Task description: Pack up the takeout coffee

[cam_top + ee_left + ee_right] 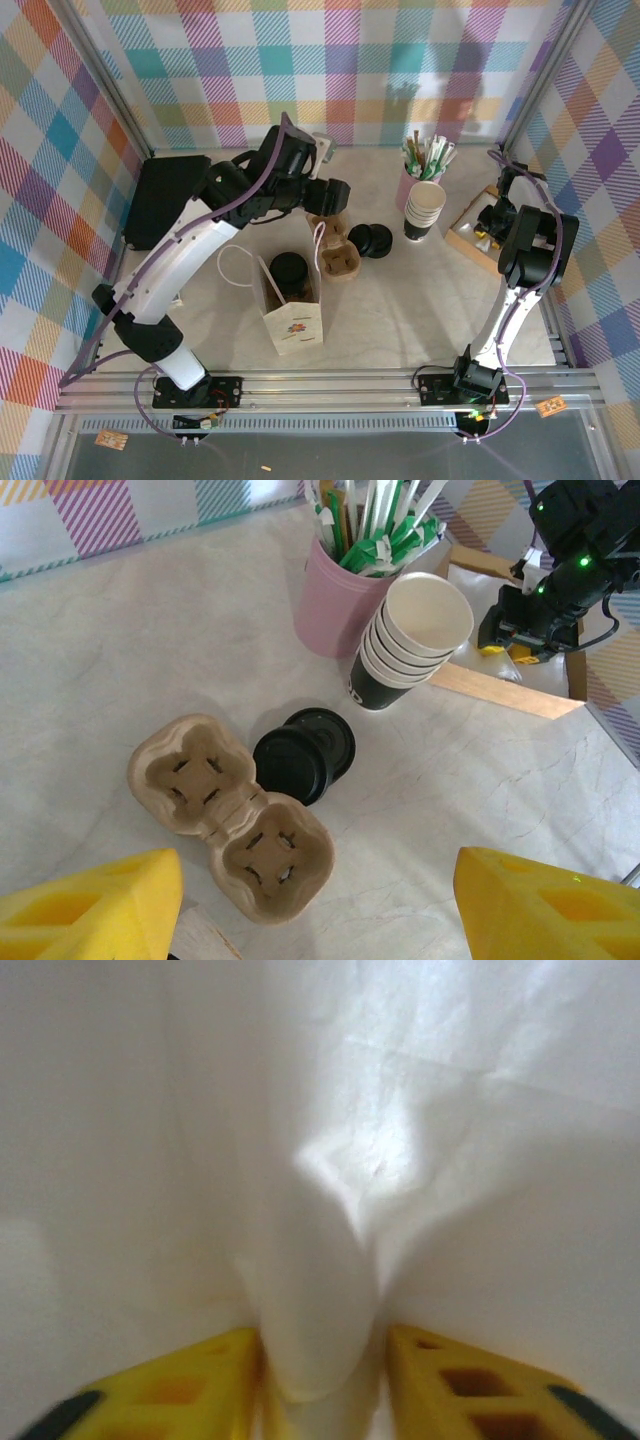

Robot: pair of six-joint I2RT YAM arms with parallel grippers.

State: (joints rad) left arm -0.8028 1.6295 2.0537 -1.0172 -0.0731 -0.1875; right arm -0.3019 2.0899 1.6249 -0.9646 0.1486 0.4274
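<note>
- The takeout coffee is seen standing inside the open paper bag, left of centre on the near side of the table, black lid up.
- The main packing step is judged done; the bag is left open.
- The right gripper is part open around a fold of white napkin, not yet pinching it, over the wooden tray at the far right.
- The napkin is judged to be an extra for the bag; gripping it and carrying it over is what is left.
- The left gripper is held wide apart with nothing grasped, above the cup carrier and loose black lids, just beyond the bag.
- The stack of cups is left standing beside the tray.
</note>
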